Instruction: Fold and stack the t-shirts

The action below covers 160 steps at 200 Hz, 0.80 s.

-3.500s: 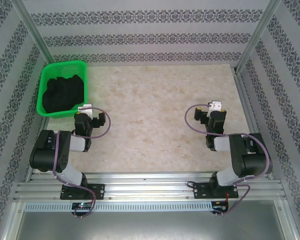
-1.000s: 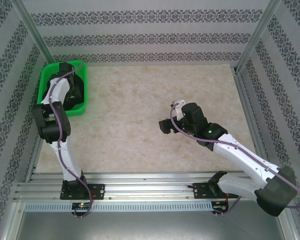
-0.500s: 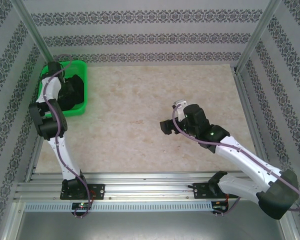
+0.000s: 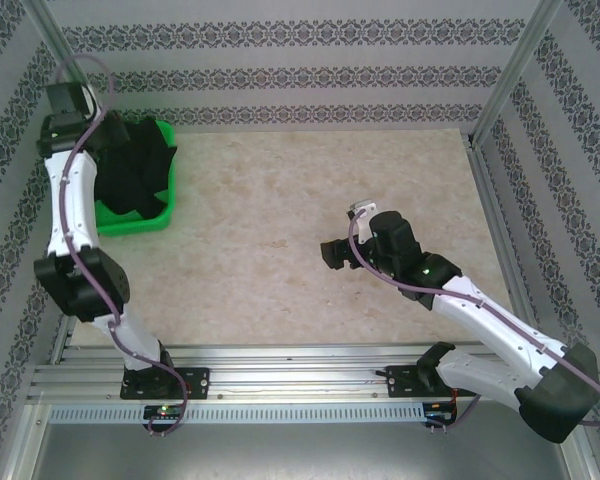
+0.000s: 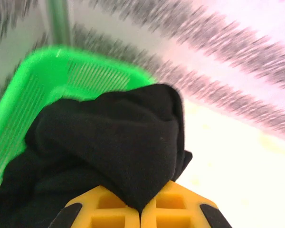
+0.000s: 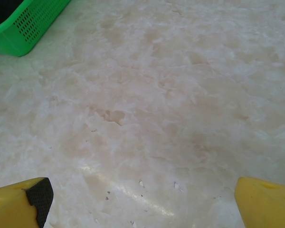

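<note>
The top external view is lit brightly and evenly from overhead, so that only faint, soft shadows are cast on the pale table (image 4: 280,200), and the whole scene except the moving left arm is kept in sharp focus. The left wrist view is heavily smeared by motion blur: the patterned wall (image 5: 218,40) and the green basket (image 5: 33,83) are streaked, while the black t-shirt (image 5: 123,137) is rendered as a nearly featureless dark mass. In the right wrist view a pale streak of glare is reflected off the near table surface.
</note>
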### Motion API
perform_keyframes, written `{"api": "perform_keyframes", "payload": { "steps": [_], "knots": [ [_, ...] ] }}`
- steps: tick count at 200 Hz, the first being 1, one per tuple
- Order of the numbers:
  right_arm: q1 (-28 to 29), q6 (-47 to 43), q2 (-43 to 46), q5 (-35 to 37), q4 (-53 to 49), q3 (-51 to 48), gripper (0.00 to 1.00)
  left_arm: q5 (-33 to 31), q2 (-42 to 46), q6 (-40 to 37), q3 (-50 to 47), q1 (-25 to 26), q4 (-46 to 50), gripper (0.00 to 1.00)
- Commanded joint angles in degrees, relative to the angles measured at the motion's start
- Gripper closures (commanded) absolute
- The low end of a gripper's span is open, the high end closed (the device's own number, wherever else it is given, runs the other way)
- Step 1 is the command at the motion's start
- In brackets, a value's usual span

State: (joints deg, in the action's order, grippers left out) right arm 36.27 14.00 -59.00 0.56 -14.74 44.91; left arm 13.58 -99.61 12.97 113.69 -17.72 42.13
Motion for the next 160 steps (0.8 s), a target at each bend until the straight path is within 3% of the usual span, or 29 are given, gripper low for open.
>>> {"api": "perform_keyframes", "payload": {
  "steps": [1, 33, 62, 85, 107, 130, 160],
  "knots": [
    [0.85, 1.89, -1.50, -0.18, 3.11, -0.87, 0.02, 5.84, 3.37, 2.18, 8.10, 2.82, -0.23, 1.00],
    [0.88, 3.12, -2.76, 0.06, 4.54, -0.87, 0.02, 11.58, 2.33, 6.47, 19.87, 5.42, 0.36, 1.00],
    [0.15, 4.87, -1.52, 5.07, 5.92, -1.77, 0.02, 16.48, 0.07, 10.56, 29.48, 12.59, -1.38, 1.00],
    [-3.20, 8.14, 0.19, 6.25, 6.88, -2.88, 0.02, 17.80, -0.30, 12.84, 28.92, 20.11, -4.72, 1.00],
    [-7.87, 10.66, 1.24, 3.45, 6.24, -3.24, 0.02, 15.60, 0.39, 13.27, 23.61, 27.73, -7.85, 1.00],
    [-10.74, 10.48, 2.50, 2.30, 5.48, -3.59, 0.02, 11.29, 2.90, 14.35, 12.09, 35.60, -15.37, 1.00],
    [-13.86, 10.21, 3.43, 1.47, 4.20, -4.62, 0.02, 7.76, 5.84, 20.14, -5.84, 40.98, -25.78, 1.00]
  ]
}}
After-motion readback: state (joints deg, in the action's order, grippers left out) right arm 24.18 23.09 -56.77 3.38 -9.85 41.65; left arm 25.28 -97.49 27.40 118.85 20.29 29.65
